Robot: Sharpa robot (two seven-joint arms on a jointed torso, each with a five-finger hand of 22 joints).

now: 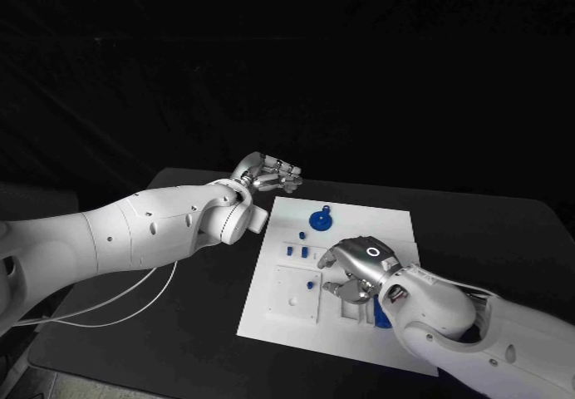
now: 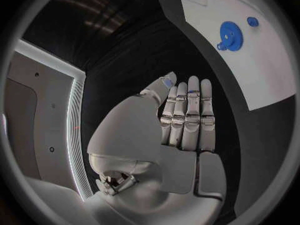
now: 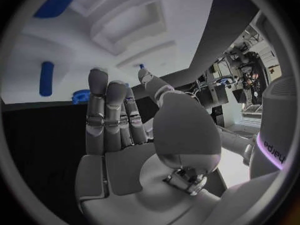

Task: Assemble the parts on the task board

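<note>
while your right robot hand [image 1: 360, 270] hovers empty, fingers curled, over the task board [image 1: 390, 223], the left robot hand [image 1: 271, 174] waits open past its far corner. the blue gear [image 1: 321, 220] sits beyond; lowering blind could knock the small blue parts [image 1: 300, 248] from their slots.

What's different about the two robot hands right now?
The left robot hand is over the black table, just off the far left corner of the white board; the right robot hand is over the board, among the small blue parts. The left one is away from every part, while the right one reaches down close to them. Both are silver and empty, the right one with fingers curled.
</note>
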